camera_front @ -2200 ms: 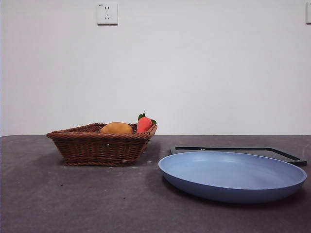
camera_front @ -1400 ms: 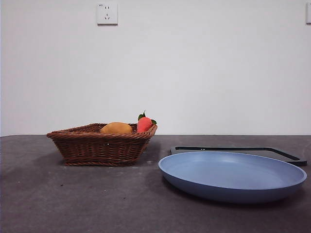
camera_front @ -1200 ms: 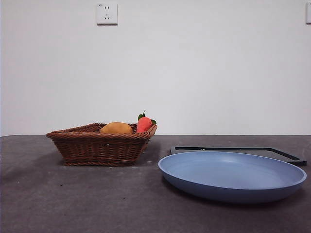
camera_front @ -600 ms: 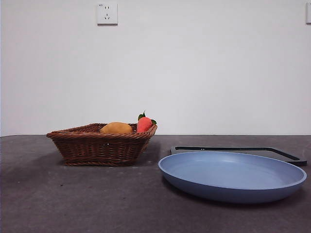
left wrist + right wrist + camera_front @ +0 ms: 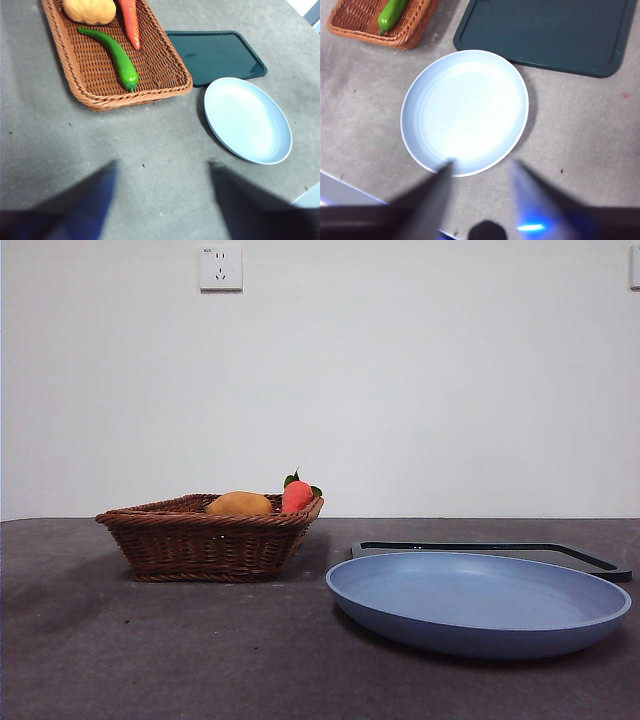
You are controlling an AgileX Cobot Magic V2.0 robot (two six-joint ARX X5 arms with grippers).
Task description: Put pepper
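One pepper in one basket; one plate, seemingly bare.

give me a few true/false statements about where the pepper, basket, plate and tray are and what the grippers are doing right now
1. The pepper lies inside the wicker basket. True.
2. The blue plate has the pepper on it. False: the plate holds nothing.
3. The left gripper is shut on the pepper. False: its jaws stand open above bare table, apart from the basket.
4. A dark green tray lies on the table beside the basket. True.
5. The right gripper hangs open above the near rim of the plate. True.
6. The pepper is alone in the basket. False: an orange carrot and a yellow fruit lie there too.
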